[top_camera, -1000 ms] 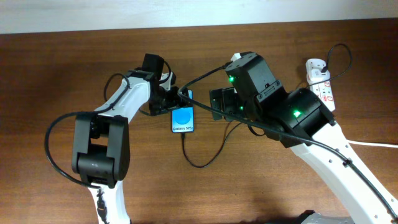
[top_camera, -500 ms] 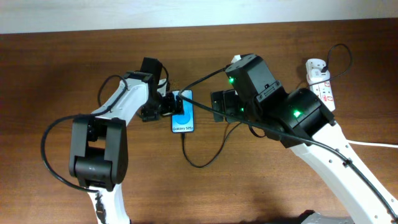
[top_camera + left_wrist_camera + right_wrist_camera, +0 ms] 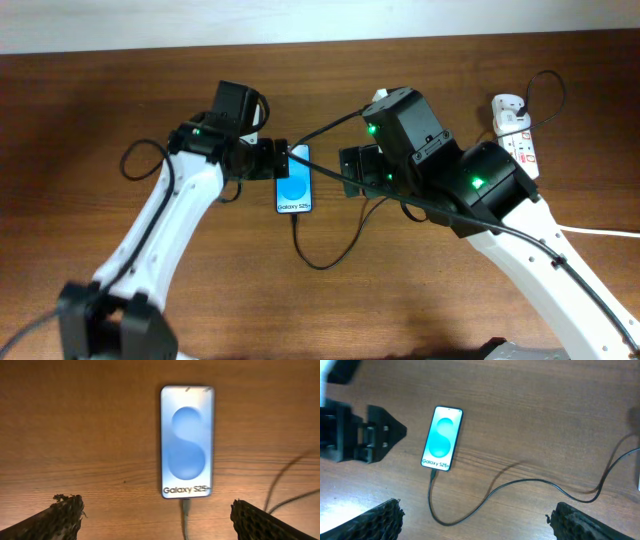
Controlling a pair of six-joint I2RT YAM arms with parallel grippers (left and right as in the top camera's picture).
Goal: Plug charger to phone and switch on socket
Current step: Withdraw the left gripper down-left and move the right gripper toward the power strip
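Observation:
The phone (image 3: 293,186) lies flat on the wooden table, its blue screen lit. It also shows in the left wrist view (image 3: 187,442) and the right wrist view (image 3: 442,437). The charger (image 3: 320,262), a thin black cable, has its tip in the phone's bottom edge (image 3: 185,509) and loops right (image 3: 485,502) toward the socket (image 3: 518,135) at the far right. My left gripper (image 3: 278,162) is open and empty, above the phone's upper left (image 3: 160,525). My right gripper (image 3: 350,168) is open and empty, to the right of the phone, above the cable loop (image 3: 480,527).
The socket's thick white cord (image 3: 600,232) runs off the right edge. A light wall borders the table's far edge. The right arm's own black cable crosses above the charger near the middle. The left gripper shows in the right wrist view (image 3: 370,435).
The left arm has swung and stretched out, and its gripper has drawn back a little to the left, uncovering the phone's top. The right arm, the phone and the cable have not moved.

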